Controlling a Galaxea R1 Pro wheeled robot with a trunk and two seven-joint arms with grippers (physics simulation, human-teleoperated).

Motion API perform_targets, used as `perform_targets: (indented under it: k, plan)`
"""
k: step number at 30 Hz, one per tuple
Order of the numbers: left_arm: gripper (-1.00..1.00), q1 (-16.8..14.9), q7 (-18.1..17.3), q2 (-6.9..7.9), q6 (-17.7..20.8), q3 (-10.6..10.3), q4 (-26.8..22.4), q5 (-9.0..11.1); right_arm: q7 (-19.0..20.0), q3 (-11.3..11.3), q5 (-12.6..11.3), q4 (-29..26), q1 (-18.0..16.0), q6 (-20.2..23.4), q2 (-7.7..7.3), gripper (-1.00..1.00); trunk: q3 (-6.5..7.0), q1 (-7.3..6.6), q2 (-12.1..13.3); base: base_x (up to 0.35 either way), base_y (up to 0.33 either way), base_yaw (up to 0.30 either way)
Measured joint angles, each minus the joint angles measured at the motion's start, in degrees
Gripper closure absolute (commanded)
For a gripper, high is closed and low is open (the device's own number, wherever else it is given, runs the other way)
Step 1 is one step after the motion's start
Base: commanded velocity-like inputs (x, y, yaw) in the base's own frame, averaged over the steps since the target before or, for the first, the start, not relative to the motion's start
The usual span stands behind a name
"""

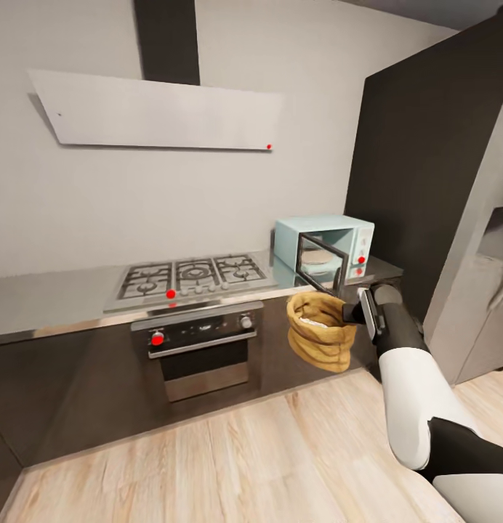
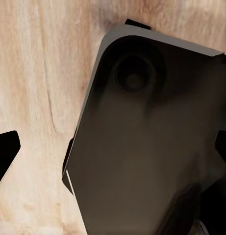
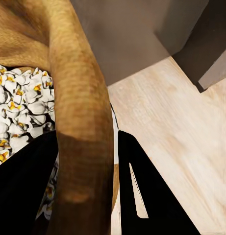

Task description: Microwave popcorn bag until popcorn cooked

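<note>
Head: right tool (image 1: 351, 314) holds the bag (image 1: 322, 330) by its rim in the air before the desk (image 1: 55, 301); microwave (image 1: 326, 243) door open, free room between. Right wrist: fingers (image 3: 147, 196) pinch the rim, popped corn (image 3: 17, 105) inside, so cooking looks done. Left wrist: floor (image 2: 39, 88), left tool's state unclear.

A home kitchen — gas hob (image 1: 192, 278), built-in oven (image 1: 202, 340), range hood (image 1: 157, 112), microwave (image 1: 324, 243).

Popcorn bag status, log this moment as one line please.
popcorn bag: pinched at rim by right gripper, held in front of countertop | contents: popped kernels | microwave: door open | left gripper: unclear
</note>
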Motion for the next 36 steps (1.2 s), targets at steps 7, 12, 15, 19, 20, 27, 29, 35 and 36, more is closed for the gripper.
perform_targets:
  k: [7, 12, 15, 19, 20, 27, 29, 35, 36]
  plan:
    - [-1.0, 0.0, 0.0, 0.0, 0.0, 0.0, 0.0, 0.0, 0.1, 0.0, 0.1, 0.0, 0.0, 0.0, -0.3, 1.0, 0.15, 0.0, 0.0, 0.0, 0.0, -0.282]
    - [-1.0, 0.0, 0.0, 0.0, 0.0, 0.0, 0.0, 0.0, 0.1, 0.0, 0.0, 0.0, 0.0, 0.0, -0.77, 1.0, 0.26, 0.0, 0.0, 0.0, 0.0, -0.282]
    - [-1.0, 0.0, 0.0, 0.0, 0.0, 0.0, 0.0, 0.0, 0.1, 0.0, 0.1, 0.0, 0.0, 0.0, -0.83, 1.0, 0.33, 0.0, 0.0, 0.0, 0.0, -0.282]
    - [-1.0, 0.0, 0.0, 0.0, 0.0, 0.0, 0.0, 0.0, 0.1, 0.0, 0.1, -0.2, 0.0, 0.0, -0.88, 1.0, 0.42, 0.0, 0.0, 0.0, 0.0, -0.282]
    - [-1.0, 0.0, 0.0, 0.0, 0.0, 0.0, 0.0, 0.0, 0.1, 0.0, 0.1, -0.2, 0.0, 0.0, -0.88, 1.0, 0.44, 0.0, 0.0, 0.0, 0.0, -0.282]
    - [-1.0, 0.0, 0.0, 0.0, 0.0, -0.1, 0.0, -0.1, 0.1, 0.1, 0.0, -0.3, 0.0, 0.0, -0.88, 1.0, 0.59, 0.0, 0.0, 0.0, 0.0, -0.282]
    - [-1.0, 0.0, 0.0, -0.03, 0.0, -0.1, 0.0, -0.1, 0.1, 0.1, 0.0, -0.3, 0.0, 0.0, -0.88, 1.0, 0.64, 0.0, 0.0, 0.0, 0.0, -0.282]
    - [-1.0, 0.0, 0.0, 0.0, 0.0, 0.0, 0.0, 0.0, 0.1, 0.0, -0.1, -0.3, 0.0, 0.0, -0.87, 1.0, 0.75, 0.0, 0.0, 0.0, 0.0, -0.283]
    - [-1.0, 0.0, 0.0, 0.0, 0.0, 0.0, 0.0, 0.0, 0.1, 0.0, -0.2, -0.3, 0.0, 0.0, -0.88, 1.0, 0.75, 0.0, 0.0, 0.0, 0.0, -0.287]
